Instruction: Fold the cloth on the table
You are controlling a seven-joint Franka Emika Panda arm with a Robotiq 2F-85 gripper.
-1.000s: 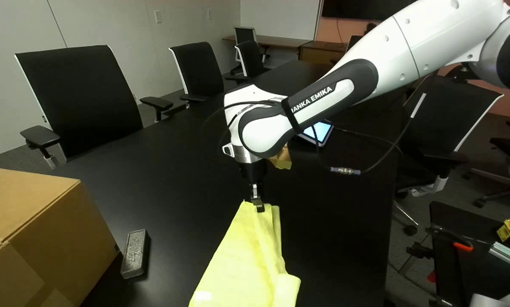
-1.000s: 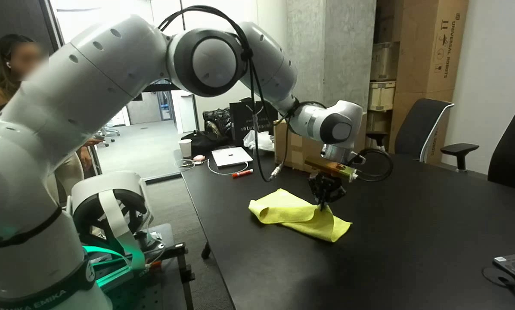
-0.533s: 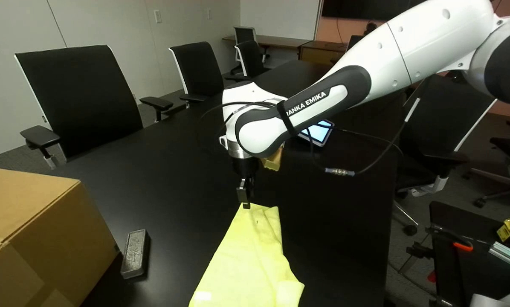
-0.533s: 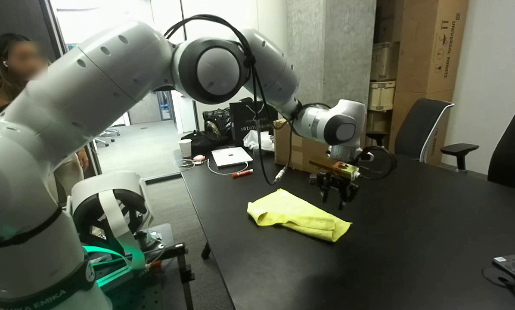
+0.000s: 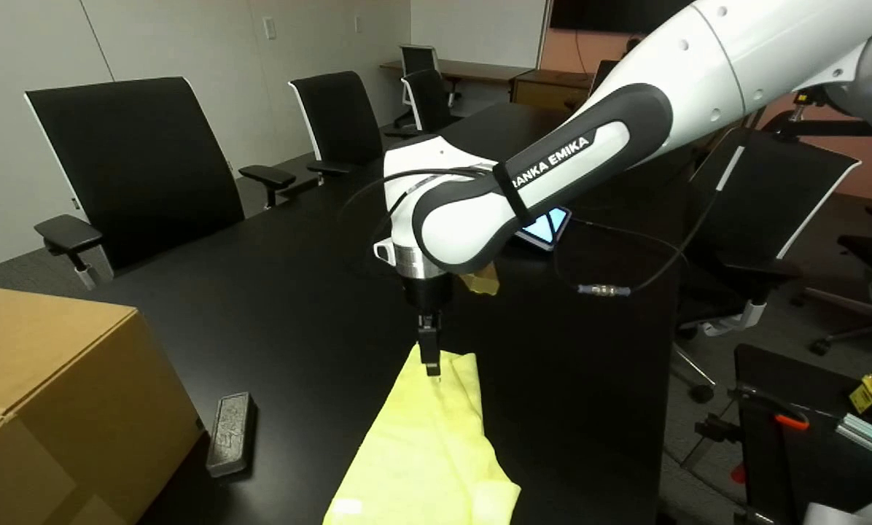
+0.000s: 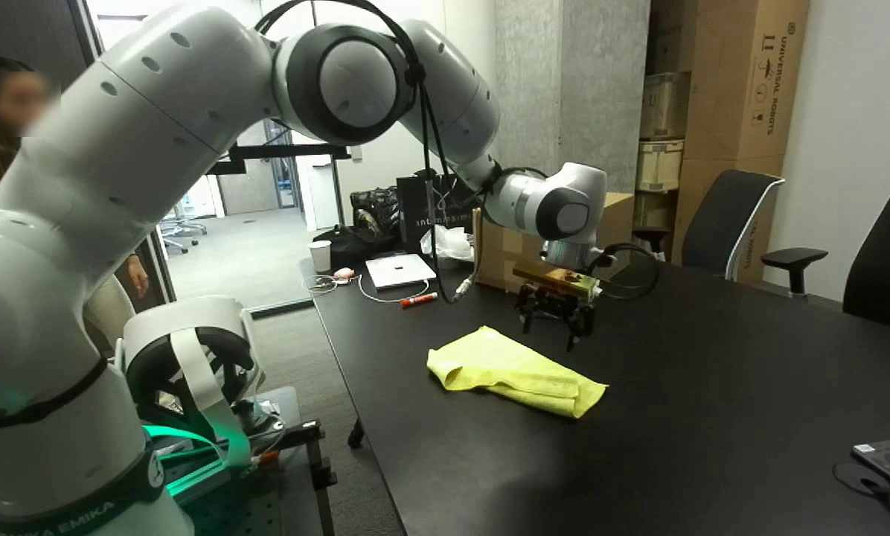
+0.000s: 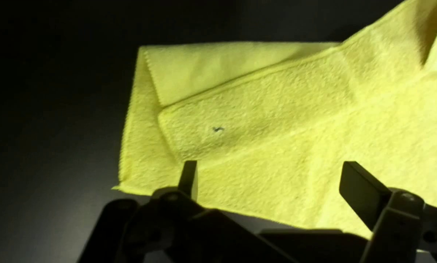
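"Cloth (image 7: 284, 146) first: position and condition?"

"Yellow, lying on the table (image 6: 676, 447), partly folded. In the wrist view a flap (image 7: 262, 109) is turned back on a slant, and a smoother layer (image 7: 204, 69) shows beside it. A small dark mark (image 7: 218, 129) sits on the flap. In an exterior view, one end curls up into a loop."

"Gripper (image 7: 269, 164)?"

"Jaws spread wide. In the wrist view the fingers (image 7: 363, 195) stand well apart, seen against the cloth. In an exterior view it shows beyond the cloth, against the table; I record it as above the cloth and apart from it."

"Arm (image 5: 553, 168)?"

"Reaching over the table, gripper pointing down."

"Other items on that surface?"

"Box (image 5: 130, 408), cardboard, with a dark block (image 5: 230, 434) just beside it; what the block is, I cannot tell. Farther along, a lit screen (image 5: 542, 230), partly hidden by the arm. In an exterior view, a laptop (image 6: 400, 271) with its lid down, a red marker (image 6: 419, 300) near it, and a cup (image 6: 320, 256)."

"And around the table?"

"Black chairs (image 5: 137, 160) on both sides, and a white headset (image 6: 192, 320) near the base of the arm. In an exterior view one person (image 6: 2, 104) shows, partly behind the arm; the face is blurred."
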